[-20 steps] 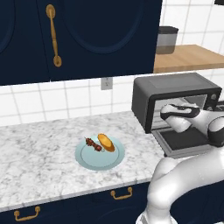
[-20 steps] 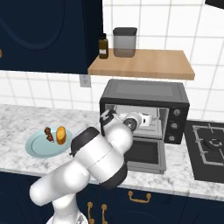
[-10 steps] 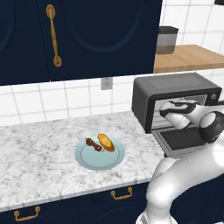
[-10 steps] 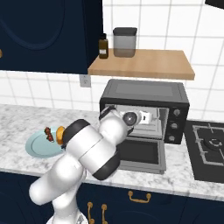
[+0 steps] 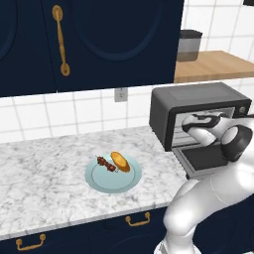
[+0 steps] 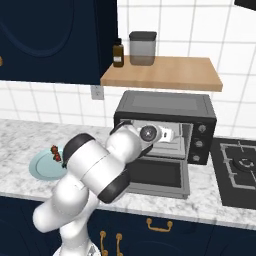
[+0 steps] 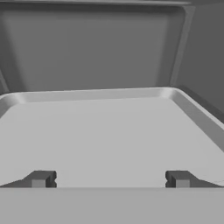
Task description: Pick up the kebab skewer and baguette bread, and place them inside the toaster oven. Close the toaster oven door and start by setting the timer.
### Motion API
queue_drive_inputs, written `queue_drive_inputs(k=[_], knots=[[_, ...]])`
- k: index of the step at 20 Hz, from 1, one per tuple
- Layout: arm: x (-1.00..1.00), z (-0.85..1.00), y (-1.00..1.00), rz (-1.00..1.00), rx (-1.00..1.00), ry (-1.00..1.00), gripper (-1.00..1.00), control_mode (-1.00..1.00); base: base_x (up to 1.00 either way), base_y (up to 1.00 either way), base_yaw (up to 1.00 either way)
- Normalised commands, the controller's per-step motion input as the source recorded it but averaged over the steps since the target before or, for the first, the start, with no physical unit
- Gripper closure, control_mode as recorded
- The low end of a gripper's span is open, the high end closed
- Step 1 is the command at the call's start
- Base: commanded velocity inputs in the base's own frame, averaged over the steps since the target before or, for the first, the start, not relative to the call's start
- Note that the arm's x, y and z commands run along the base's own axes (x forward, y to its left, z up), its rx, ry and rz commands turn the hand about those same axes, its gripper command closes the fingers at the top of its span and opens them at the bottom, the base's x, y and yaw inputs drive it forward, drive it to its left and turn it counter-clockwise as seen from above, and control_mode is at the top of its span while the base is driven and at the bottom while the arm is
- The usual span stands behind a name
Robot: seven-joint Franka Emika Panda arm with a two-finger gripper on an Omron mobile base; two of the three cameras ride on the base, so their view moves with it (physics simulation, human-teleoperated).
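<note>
The pincer [image 7: 109,178] is seen spread wide and empty inside the toaster oven [image 6: 165,107], above its grey tray [image 7: 109,131]. The kebab skewer [image 5: 106,163] and baguette bread [image 5: 120,161] are left well behind it, on a plate [image 5: 113,179] on the counter [image 5: 44,183].

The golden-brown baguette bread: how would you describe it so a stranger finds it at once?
On the grey marble counter, left of the dark grey toaster oven, lies a pale blue round plate. The golden-brown oval baguette bread rests on it, smooth, unlike the dark red chunky kebab skewer beside it.
</note>
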Motion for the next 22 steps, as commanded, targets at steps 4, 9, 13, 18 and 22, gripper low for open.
queue_drive_inputs(k=[4, 9, 13, 18, 22], knots=[[-0.56, -0.55, -0.09, 0.00, 0.00, 0.02, -1.00, -1.00, 0.00, 0.00, 0.00], [-0.70, -0.65, -0.08, 0.00, 0.00, 0.10, -1.00, -1.00, 0.00, 0.00, 0.00], [-0.77, -0.70, -0.10, 0.00, 0.00, 0.11, -1.00, -1.00, 0.00, 0.00, 0.00], [-0.79, -0.71, -0.19, 0.00, 0.00, 0.08, -1.00, -1.00, 0.00, 0.00, 0.00], [-0.75, -0.69, -0.22, 0.01, 0.00, 0.14, -1.00, -1.00, 0.00, 0.00, 0.00]])
